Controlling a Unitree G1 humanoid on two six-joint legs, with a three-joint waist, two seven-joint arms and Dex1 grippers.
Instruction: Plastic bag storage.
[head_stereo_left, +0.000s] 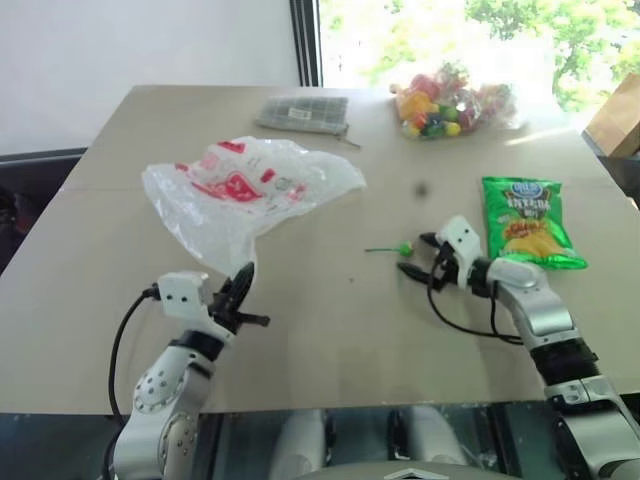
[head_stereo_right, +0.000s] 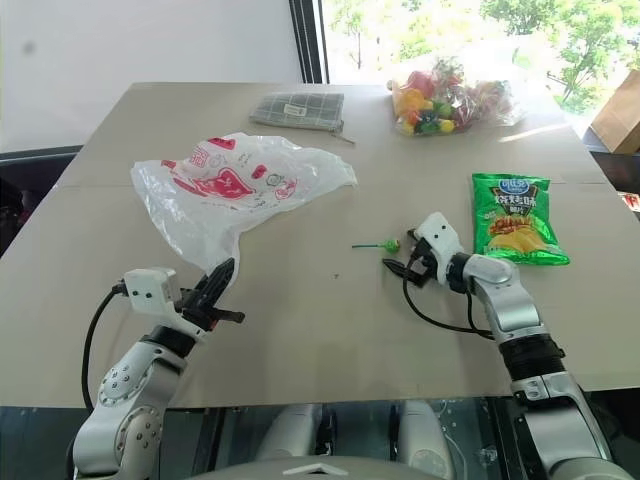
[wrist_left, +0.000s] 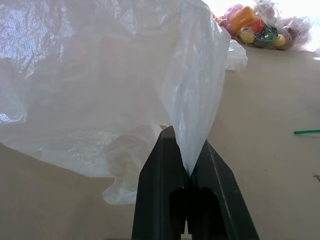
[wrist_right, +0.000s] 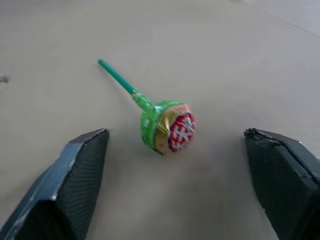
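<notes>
The plastic bag (head_stereo_left: 245, 185), thin translucent white with red print, lies spread on the left half of the table; its near corner (wrist_left: 195, 150) is pinched in my left gripper (head_stereo_left: 243, 278), which is shut on it and lifts that corner off the surface. My right gripper (wrist_right: 182, 142) stands open just above the table. A green-wrapped lollipop (wrist_right: 167, 125) with a green stick lies flat between its fingers, untouched. In the head views that lollipop (head_stereo_left: 390, 248) sits just left of the right gripper (head_stereo_left: 418, 255).
A glossy green snack packet (head_stereo_left: 530, 222) lies right of my right gripper. A clear bag of colourful sweets (head_stereo_left: 450, 100) and a grey checked pouch (head_stereo_left: 305, 113) sit at the far edge. The table (head_stereo_left: 340, 320) has free room in the middle and front.
</notes>
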